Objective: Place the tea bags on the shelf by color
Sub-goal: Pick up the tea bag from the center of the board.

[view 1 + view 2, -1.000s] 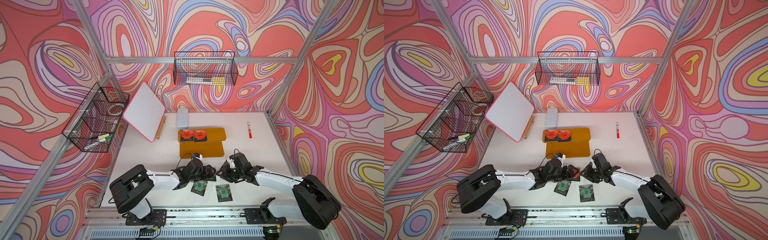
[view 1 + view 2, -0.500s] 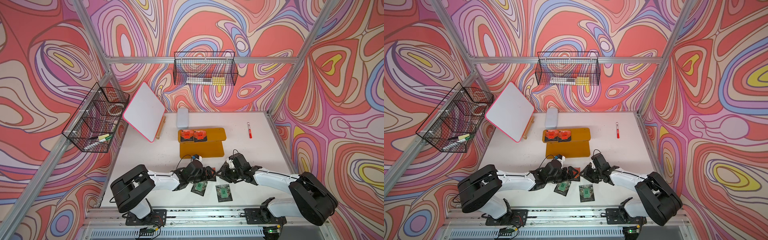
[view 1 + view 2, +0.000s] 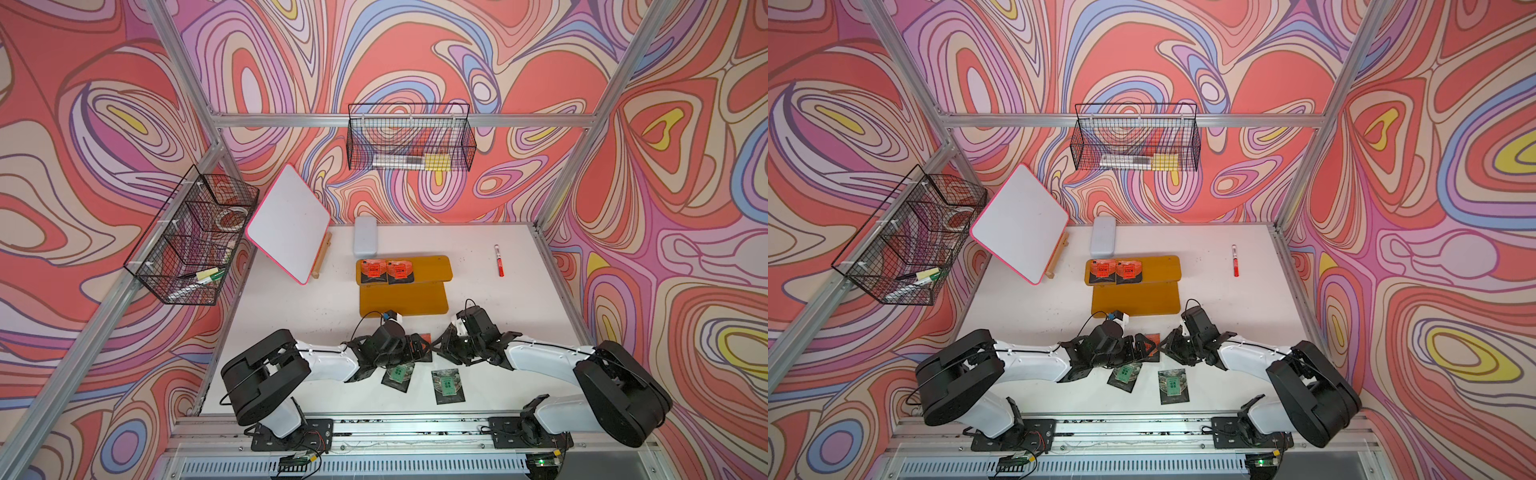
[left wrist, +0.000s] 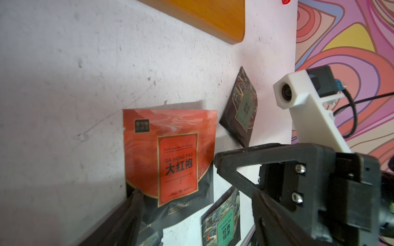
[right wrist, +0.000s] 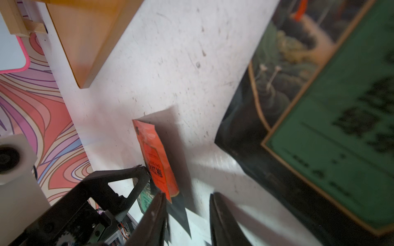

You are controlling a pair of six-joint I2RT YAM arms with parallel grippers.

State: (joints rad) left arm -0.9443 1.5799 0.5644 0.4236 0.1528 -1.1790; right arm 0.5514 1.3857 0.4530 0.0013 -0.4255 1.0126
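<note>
The mustard shelf [image 3: 428, 266] carries two orange tea bags [image 3: 372, 270] side by side on its upper tier. In front of it a third orange tea bag [image 3: 424, 337] [image 4: 170, 149] stands tilted up off the table between my two grippers. My left gripper [image 3: 422, 349] [image 4: 196, 210] is open wide, one fingertip [image 5: 142, 170] touching the bag. My right gripper [image 3: 438, 347] [image 5: 187, 196] is open, with the bag's dark bottom corner against one finger, not clamped. Two green tea bags [image 3: 398, 374] [image 3: 446, 384] lie flat nearer the front. Another green one [image 5: 330, 127] [image 4: 243, 108] lies under my right wrist.
A red marker pen [image 3: 498, 266] lies right of the shelf. A grey-white box [image 3: 365, 235] sits behind the shelf, and a white pink-edged board [image 3: 286, 232] leans at the back left. Black wire baskets hang on the left wall [image 3: 187, 237] and the back wall [image 3: 409, 139].
The right arm has shifted slightly toward the left gripper. Both grippers stay at the orange tea bag with the same opening.
</note>
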